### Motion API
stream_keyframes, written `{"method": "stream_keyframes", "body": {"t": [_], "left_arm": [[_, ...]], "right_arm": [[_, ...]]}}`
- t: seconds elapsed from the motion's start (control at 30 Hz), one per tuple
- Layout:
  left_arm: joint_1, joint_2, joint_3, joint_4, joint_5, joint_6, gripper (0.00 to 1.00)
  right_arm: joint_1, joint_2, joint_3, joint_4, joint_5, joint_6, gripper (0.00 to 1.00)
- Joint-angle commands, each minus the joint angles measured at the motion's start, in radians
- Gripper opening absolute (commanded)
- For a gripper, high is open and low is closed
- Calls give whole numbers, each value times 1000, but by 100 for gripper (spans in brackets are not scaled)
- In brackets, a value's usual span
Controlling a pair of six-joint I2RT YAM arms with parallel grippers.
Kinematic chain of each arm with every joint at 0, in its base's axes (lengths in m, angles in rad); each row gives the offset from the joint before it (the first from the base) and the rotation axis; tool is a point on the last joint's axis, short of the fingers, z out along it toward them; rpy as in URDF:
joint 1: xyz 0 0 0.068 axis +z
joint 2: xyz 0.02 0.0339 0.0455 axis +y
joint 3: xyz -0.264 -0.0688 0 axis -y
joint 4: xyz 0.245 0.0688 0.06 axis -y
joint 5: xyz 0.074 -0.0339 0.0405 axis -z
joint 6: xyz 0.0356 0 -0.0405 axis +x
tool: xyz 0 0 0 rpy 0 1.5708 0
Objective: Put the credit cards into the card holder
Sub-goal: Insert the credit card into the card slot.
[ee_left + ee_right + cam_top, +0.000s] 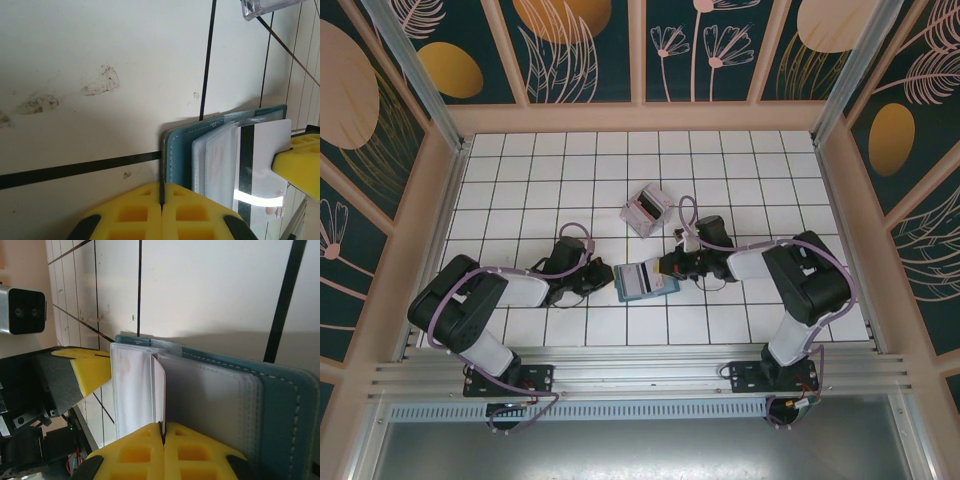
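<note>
Mid-table: card insertion in hand.
Jaws: left gripper (162, 189) clamps flat teal-green folding wallet (176, 155) by its edge; right gripper (162, 429) pinches thin pale dark-striped plastic card (265, 145) at its edge. Next likely needs alignment, then a slide in.

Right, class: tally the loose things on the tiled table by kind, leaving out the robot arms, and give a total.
Card holder: 1
Credit card outside the box: 1
Clear plastic box: 1
Total: 3. The cards inside the box are too small to count.
</note>
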Motion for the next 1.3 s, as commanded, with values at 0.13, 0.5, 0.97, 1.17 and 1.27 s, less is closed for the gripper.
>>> {"method": "stream_keyframes", "body": {"t": [0.13,0.5,0.97,1.17,1.27], "left_arm": [[-18,23,-19,-65,15,-10,4],[-21,22,-24,-56,16,-15,4],[-27,20,-25,-47,11,-21,4],[-26,22,-23,-42,13,-20,4],[-27,15,-26,-43,8,-22,4]], "right_arm": [[48,27,-3,30,34,56,0],[74,18,-53,117,136,150,0],[211,57,90,-40,281,111,3],[255,74,194,-207,348,0,7],[278,84,239,-280,384,-42,10]]}}
